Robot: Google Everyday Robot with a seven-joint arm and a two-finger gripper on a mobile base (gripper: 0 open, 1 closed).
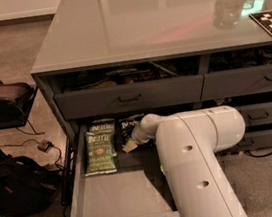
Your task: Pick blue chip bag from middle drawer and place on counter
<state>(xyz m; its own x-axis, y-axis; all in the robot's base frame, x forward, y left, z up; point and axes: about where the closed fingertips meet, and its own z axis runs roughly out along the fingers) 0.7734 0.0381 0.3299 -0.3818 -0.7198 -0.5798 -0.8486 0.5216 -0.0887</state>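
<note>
Gripper (129, 144) in drawer (122, 199), beside blue bag (130, 124); cannot tell jaws' state. Bag unlifted; tabletop (129, 25) placement pending.

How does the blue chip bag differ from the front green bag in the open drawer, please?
The blue chip bag is dark navy; the front green bag is bright green. The blue chip bag lies at the back, partly hidden by the tool, which is inside the middle drawer; the front green bag lies left of it, nearer the front, in full view. Both show white lettering.
</note>
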